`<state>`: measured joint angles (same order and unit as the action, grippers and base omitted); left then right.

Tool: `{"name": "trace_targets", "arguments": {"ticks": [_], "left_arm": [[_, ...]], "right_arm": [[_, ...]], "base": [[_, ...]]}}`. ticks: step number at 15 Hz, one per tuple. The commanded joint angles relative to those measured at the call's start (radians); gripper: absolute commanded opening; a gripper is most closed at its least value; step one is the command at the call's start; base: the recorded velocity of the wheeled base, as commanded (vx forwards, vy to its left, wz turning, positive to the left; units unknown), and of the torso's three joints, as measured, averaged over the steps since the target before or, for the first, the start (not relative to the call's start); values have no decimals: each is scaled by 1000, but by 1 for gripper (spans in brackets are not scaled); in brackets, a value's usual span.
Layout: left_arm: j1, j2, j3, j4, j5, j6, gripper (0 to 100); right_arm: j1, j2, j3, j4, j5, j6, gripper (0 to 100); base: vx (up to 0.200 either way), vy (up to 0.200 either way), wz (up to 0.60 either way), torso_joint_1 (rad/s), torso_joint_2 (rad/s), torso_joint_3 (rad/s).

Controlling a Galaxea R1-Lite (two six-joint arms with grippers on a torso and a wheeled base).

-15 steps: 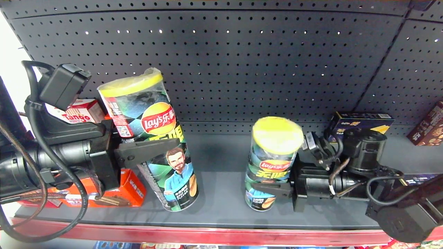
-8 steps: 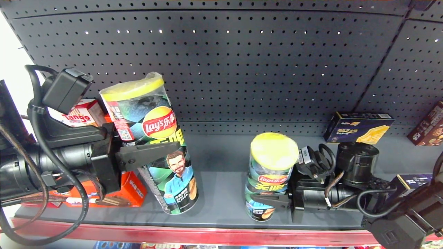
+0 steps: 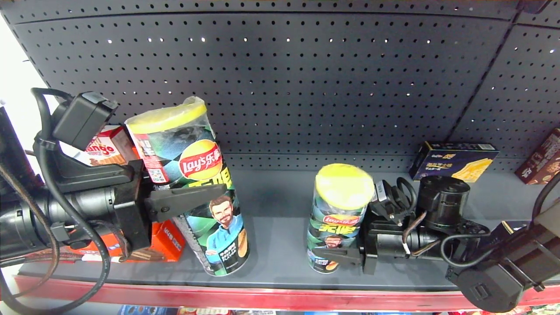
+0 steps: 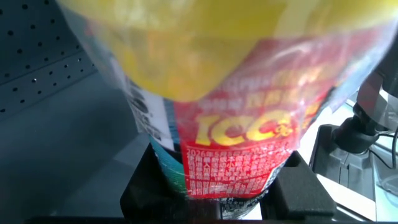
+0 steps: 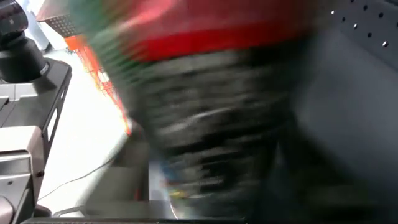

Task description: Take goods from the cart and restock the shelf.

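Note:
Two tall chip cans with yellow lids are in view, the right one on the dark shelf [image 3: 280, 227] and the left one held above it. My left gripper [image 3: 199, 197] is shut on the left chip can [image 3: 192, 175] at mid-height. That can leans back to the left, its base near the shelf's front edge. The same can [image 4: 230, 118] looms close in the left wrist view. My right gripper [image 3: 333, 251] is opening around the lower part of the right chip can [image 3: 339, 210], which stands about upright. The right wrist view has this can [image 5: 211, 124] blurred and very near.
An orange box [image 3: 164, 243] and a red-and-white wafer box [image 3: 103, 146] sit behind my left arm. A dark blue box [image 3: 455, 159] and a brown box [image 3: 542, 159] lie at the back right. A pegboard panel [image 3: 284, 87] backs the shelf; a red lip [image 3: 262, 298] edges its front.
Both cans have come down a little toward the shelf.

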<state>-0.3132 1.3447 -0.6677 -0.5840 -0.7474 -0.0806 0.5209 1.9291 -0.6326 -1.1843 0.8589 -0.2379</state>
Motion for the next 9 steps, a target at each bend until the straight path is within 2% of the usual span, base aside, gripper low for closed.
{"name": "trace_targets", "arguments": {"ticks": [1,5,9], "left_arm": [[0,-13,11,0,0,-1,0],[0,-25,20,1,0,-1,0],[0,-52,53,-2,-1,-1,0]], "right_arm": [[-10,-6,16,-5,2,0,100],[-48,-102,88,-11,0,0,100],[-202,-355,191,0,3,58,100]], "base": [[0,0,0,0,0,0],[0,0,0,0,0,0],[0,0,0,0,0,0]]}}
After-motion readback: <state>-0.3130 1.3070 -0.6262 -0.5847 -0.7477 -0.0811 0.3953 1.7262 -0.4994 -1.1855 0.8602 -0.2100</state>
